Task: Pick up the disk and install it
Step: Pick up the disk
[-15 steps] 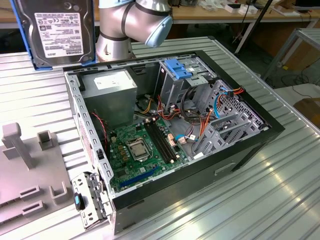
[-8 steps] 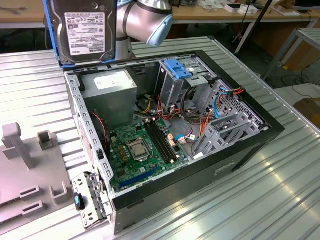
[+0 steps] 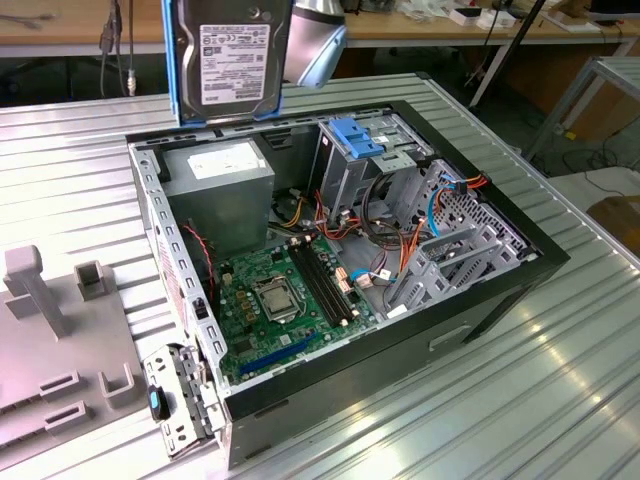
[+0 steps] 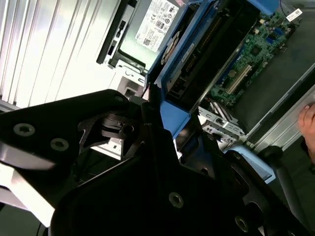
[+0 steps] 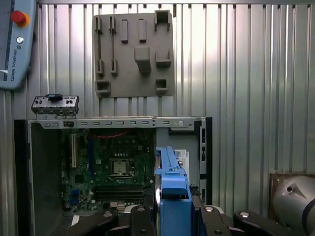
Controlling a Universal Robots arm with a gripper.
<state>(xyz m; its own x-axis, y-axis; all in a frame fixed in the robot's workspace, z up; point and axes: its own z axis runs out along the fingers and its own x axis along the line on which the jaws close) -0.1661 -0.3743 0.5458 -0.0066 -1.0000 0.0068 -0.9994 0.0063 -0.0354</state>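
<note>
Gripper (image 5: 173,217) clamped tight on the blue-framed disk (image 3: 232,55), held upright in the air, above the open computer case (image 3: 430,345), near its power supply (image 3: 215,185)

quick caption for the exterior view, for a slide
Disk in its blue carrier, held upright above the open computer case, over the power supply.

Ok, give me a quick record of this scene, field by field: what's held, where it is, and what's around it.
held: the disk, upright, label facing the exterior camera
grip: tool shut on the disk's blue carrier
position: above the open computer case, not yet installed
drive cage: blue bracket on top
table: grey fixture plate at the exterior view's left
</note>
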